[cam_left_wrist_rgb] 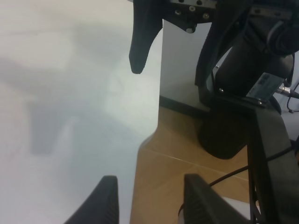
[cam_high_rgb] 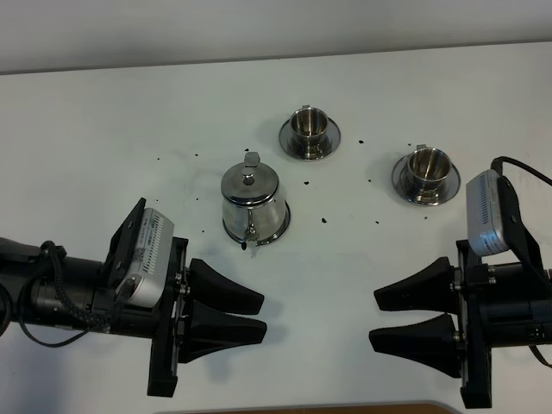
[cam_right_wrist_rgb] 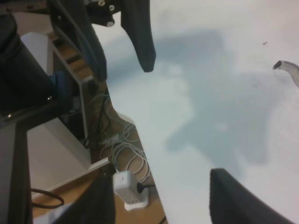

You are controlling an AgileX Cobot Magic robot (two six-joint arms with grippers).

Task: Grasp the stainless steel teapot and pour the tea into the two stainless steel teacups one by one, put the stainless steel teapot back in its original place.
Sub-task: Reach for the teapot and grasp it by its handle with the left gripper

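White table bears the teapot on its saucer, just beyond the left gripper; the right gripper sits farther off. Both gape wide, empty. One cup and another cup stand behind. Its spout shows in the right wrist view, not the left

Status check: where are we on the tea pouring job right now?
Nothing is visibly done: the teapot stands on its saucer, untouched. Nothing in hand: the left claw and right claw are open and empty, short of the pot. Whether the farther teacup and nearer teacup hold tea I cannot tell. Likely left: grasp, both pours, return.
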